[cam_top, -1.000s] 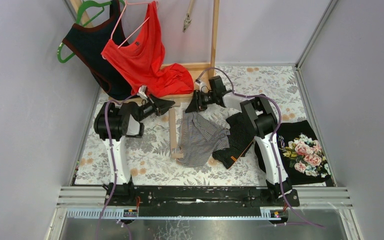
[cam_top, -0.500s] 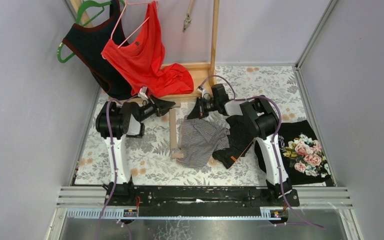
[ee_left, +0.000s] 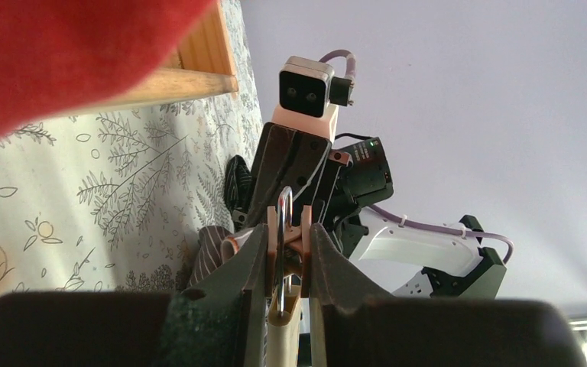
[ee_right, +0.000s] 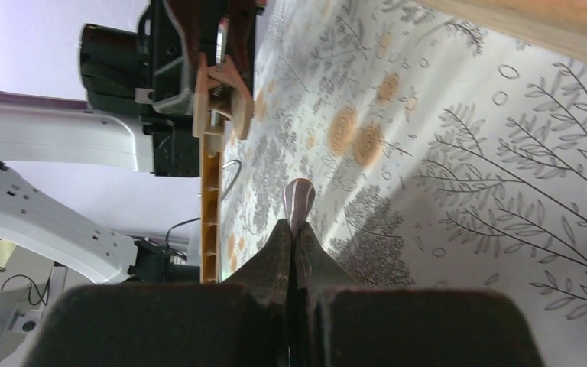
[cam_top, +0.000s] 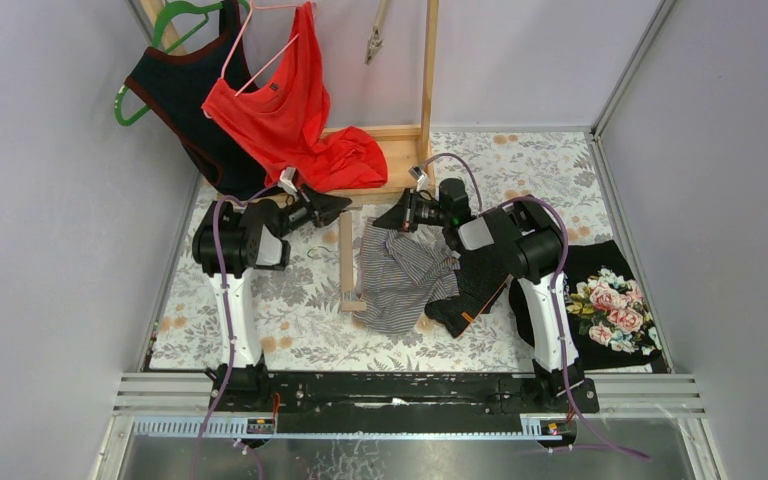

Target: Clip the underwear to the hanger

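The striped underwear (cam_top: 400, 278) lies bunched on the floral table. My right gripper (cam_top: 384, 222) is shut on its upper left edge, and a fold of striped cloth (ee_right: 299, 197) sticks out past the closed fingertips. The hanger (cam_top: 346, 262) is a wooden bar lying left of the underwear. My left gripper (cam_top: 338, 209) is shut on the hanger's clip (ee_left: 289, 223) at the bar's far end, squeezing its two peach arms. In the right wrist view the clip (ee_right: 218, 86) stands ahead, left of the held cloth. The two grippers are a short gap apart.
A black garment (cam_top: 478, 268) lies against the underwear's right side. A black floral cloth (cam_top: 610, 300) is at the far right. On the wooden rack (cam_top: 426, 80) behind, a red top (cam_top: 295, 110) and a dark top (cam_top: 185, 100) hang close above my left gripper.
My right gripper has closed on the underwear's edge and its wrist has swung right and nearer. The cloth's top left edge has been lifted up. My left gripper has stayed put on the clip.
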